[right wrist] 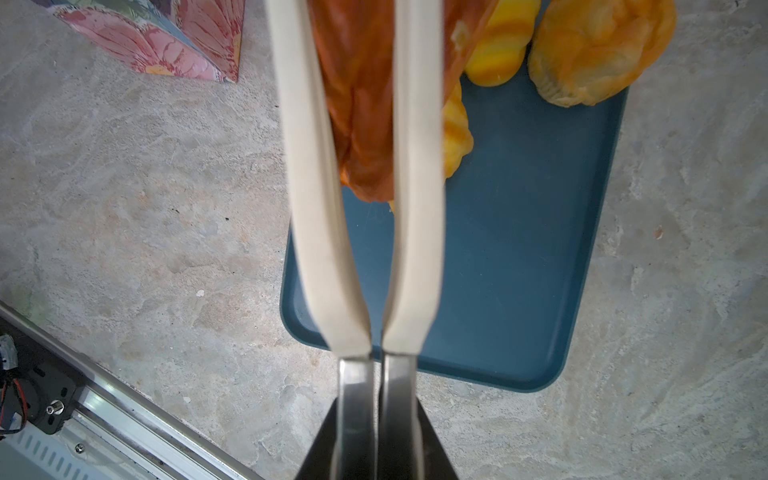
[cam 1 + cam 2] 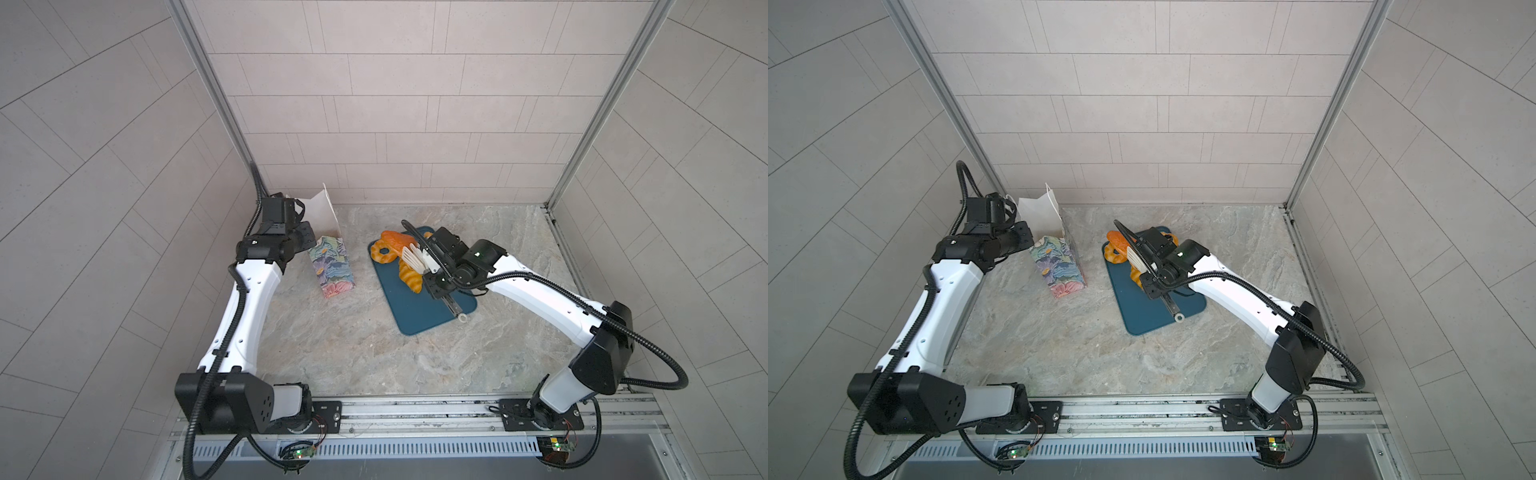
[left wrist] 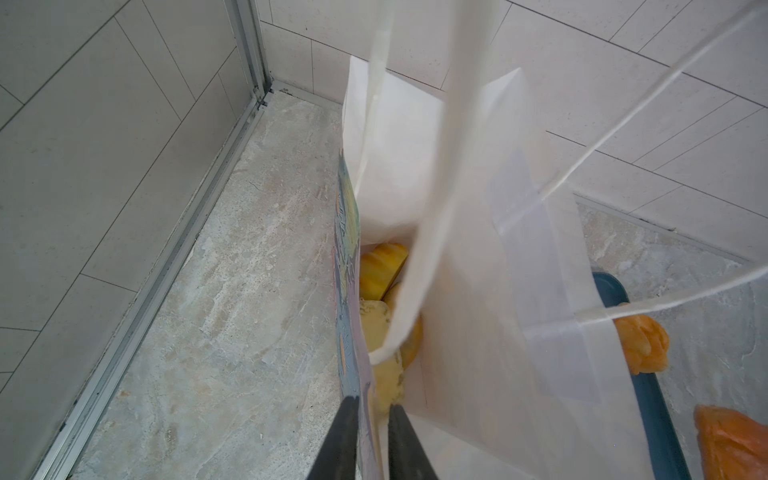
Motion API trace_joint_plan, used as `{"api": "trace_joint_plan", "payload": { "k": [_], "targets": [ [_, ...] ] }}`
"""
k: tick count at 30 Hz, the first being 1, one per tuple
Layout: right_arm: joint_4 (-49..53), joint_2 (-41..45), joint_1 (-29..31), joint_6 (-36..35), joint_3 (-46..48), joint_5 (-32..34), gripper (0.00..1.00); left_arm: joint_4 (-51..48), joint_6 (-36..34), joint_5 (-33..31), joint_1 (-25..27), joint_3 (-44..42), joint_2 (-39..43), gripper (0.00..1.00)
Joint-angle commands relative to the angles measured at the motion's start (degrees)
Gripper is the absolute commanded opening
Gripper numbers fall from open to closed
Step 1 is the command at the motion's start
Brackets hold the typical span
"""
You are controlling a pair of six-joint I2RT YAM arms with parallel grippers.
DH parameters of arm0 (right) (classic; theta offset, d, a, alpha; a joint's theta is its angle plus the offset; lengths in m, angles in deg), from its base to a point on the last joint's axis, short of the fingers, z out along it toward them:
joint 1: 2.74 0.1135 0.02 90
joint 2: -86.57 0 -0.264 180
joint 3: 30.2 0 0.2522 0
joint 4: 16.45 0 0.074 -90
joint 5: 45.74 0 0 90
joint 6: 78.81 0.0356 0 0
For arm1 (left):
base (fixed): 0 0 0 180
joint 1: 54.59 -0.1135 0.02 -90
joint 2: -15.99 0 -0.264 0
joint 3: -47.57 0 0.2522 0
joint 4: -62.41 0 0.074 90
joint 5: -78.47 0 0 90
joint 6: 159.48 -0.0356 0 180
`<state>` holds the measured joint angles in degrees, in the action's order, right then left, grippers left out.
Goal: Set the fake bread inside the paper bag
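Observation:
The floral paper bag [image 2: 332, 266] [image 2: 1059, 266] stands left of the tray with its mouth open. My left gripper [image 2: 309, 237] [image 2: 1027, 235] [image 3: 376, 409] is shut on the bag's near wall, one finger outside and one inside. Yellow fake bread [image 3: 380, 270] lies in the bag's white bottom. My right gripper [image 2: 432, 270] [image 2: 1148, 266] [image 1: 378, 399] is shut on the white tongs [image 2: 413, 257] [image 1: 311, 187]. The tongs' arms straddle the darker orange-brown bread [image 2: 397, 241] [image 1: 361, 104]; I cannot tell if they pinch it. A ring [image 2: 382, 253], a striped roll [image 1: 498, 41] and a bun [image 1: 598, 50] lie beside it.
The dark teal tray [image 2: 419, 311] [image 2: 1150, 311] [image 1: 519, 249] holds the loose bread at its far end. The bag's cord handles [image 3: 623, 124] hang across the left wrist view. Tiled walls close in the back and sides; a metal rail [image 2: 415, 409] runs along the front.

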<state>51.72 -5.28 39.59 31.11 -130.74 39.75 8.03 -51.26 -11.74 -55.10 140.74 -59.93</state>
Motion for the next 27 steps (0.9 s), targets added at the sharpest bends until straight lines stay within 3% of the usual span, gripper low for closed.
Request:
{"api": "trace_joint_plan", "payload": {
  "k": [1,6,11,27],
  "targets": [
    [-1.41,3.08,-0.36,0.09,0.45,1.53,0.24,-0.86,-0.73,0.91,-0.28,0.83,0.38,0.16],
    [-1.41,3.8,-0.54,0.13,1.16,1.88,0.24,-1.61,-0.44,1.84,-0.28,0.66,-0.15,0.15],
    [-1.59,4.86,-1.05,0.19,1.93,2.19,0.24,-1.83,-0.35,3.78,-0.27,0.29,-0.03,0.0],
    [-1.07,5.72,-1.61,-0.59,1.26,2.32,0.24,-5.15,3.0,9.76,-0.27,-1.87,4.49,0.0]
  ]
}}
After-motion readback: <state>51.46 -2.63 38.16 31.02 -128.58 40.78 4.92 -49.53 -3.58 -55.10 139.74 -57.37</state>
